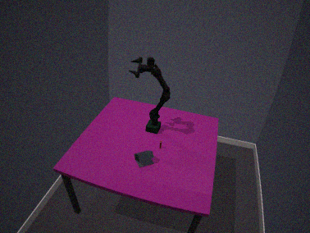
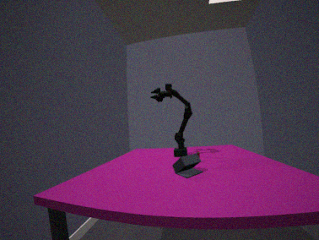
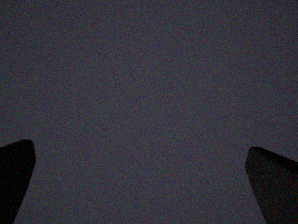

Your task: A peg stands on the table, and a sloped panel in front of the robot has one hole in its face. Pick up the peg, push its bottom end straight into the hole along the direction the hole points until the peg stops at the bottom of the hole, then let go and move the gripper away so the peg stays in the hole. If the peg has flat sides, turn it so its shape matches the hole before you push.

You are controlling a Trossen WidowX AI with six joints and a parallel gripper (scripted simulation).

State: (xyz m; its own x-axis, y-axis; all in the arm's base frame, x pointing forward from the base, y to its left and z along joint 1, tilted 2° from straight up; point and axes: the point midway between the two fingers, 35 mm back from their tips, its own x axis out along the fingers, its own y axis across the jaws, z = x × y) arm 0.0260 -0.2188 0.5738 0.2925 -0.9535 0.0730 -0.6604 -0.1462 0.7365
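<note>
Sloped grey panel (image 1: 143, 158) sits on the magenta tabletop (image 1: 107, 139), just in front of the black arm's base (image 1: 152, 127); whether its hole holds anything cannot be made out at this size. Thin red peg (image 1: 160, 144) stands upright on the tabletop between base and panel, apart from both. Black claw (image 1: 135, 66) raised high above the tabletop, pointing away toward the grey wall (image 1: 213, 49), spread almost fully wide, gripping nothing and touching nothing. Wrist view: only two dark fingertips at the lower corners against plain wall.
</note>
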